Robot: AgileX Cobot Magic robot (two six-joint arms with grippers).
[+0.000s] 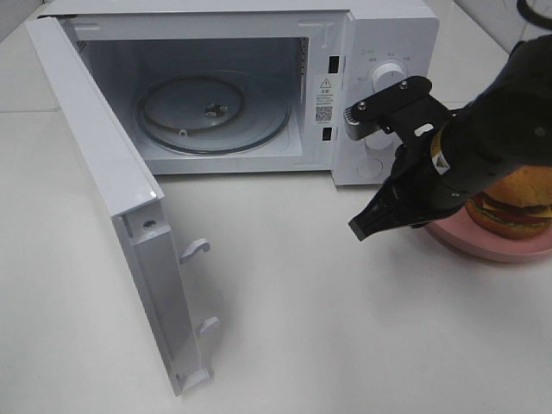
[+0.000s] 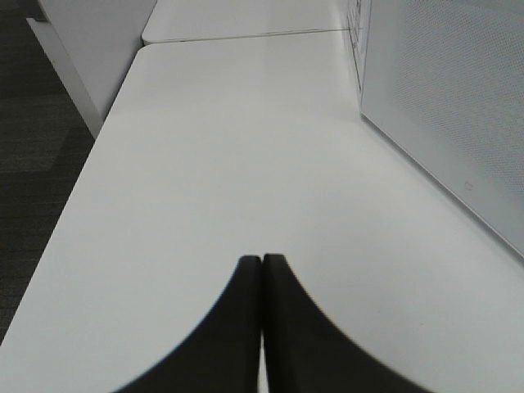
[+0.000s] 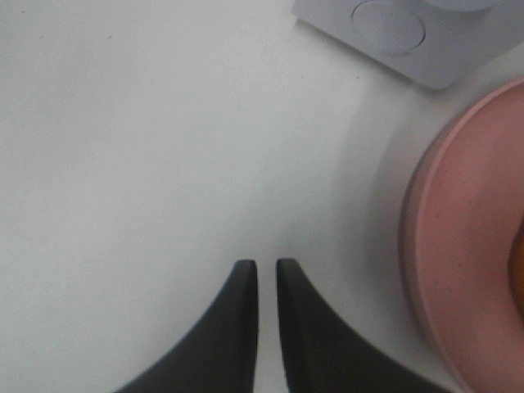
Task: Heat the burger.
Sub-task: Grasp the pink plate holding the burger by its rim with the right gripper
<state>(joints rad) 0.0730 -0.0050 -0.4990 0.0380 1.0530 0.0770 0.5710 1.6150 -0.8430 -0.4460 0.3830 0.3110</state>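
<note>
The burger [image 1: 522,203], with a browned bun and green, red and dark layers, sits on a pink plate [image 1: 483,241] at the right, in front of the microwave's control panel. My right arm hides part of it. My right gripper [image 1: 366,228] is shut and empty, low over the table just left of the plate. In the right wrist view the fingertips [image 3: 267,264] are together beside the plate's rim [image 3: 458,270], with an orange sliver of burger [image 3: 520,262] at the frame edge. My left gripper [image 2: 262,260] is shut and empty over bare table; it does not show in the exterior view.
The white microwave [image 1: 388,34] stands at the back with its door [image 1: 103,172] swung wide open to the left. Its glass turntable [image 1: 211,112] holds nothing. The left wrist view shows the microwave door's outer face [image 2: 450,106] and the table's edge [image 2: 74,205].
</note>
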